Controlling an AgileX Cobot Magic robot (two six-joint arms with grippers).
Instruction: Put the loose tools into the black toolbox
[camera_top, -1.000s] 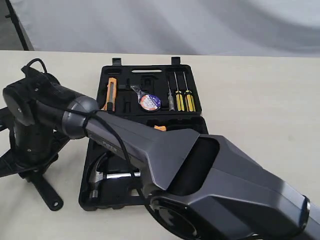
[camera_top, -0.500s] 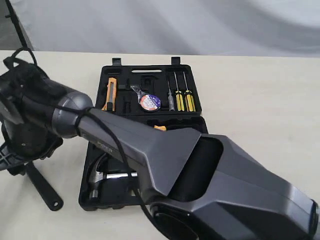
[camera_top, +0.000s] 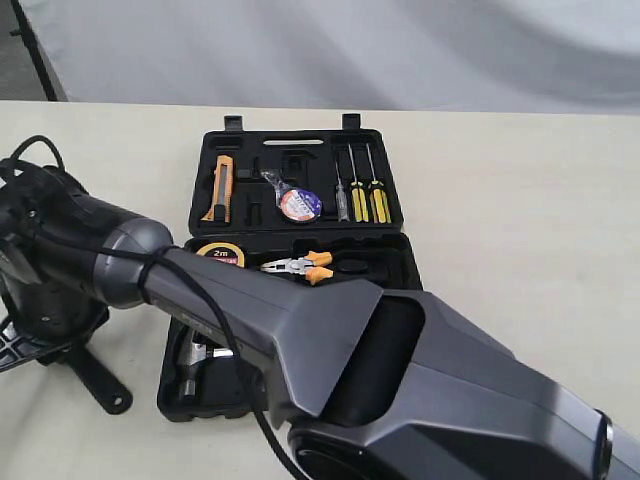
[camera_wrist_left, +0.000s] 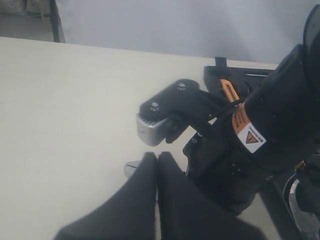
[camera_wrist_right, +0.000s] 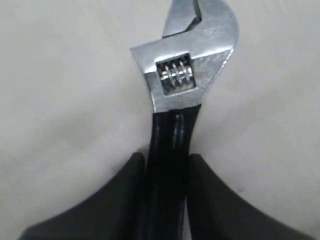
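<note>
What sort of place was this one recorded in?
Probably a lab test bench rather than a workshop: a plain beige table, a grey backdrop behind it, and one open black toolbox.

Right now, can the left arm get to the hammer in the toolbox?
Probably not. The right arm stretches across the black toolbox, covering most of the hammer, so the way looks blocked.

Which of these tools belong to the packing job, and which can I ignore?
Job:
adjustable wrench, between the right gripper's fingers
hammer
tape roll
black toolbox

Ignore:
yellow tape measure
pliers
screwdrivers
orange utility knife
</note>
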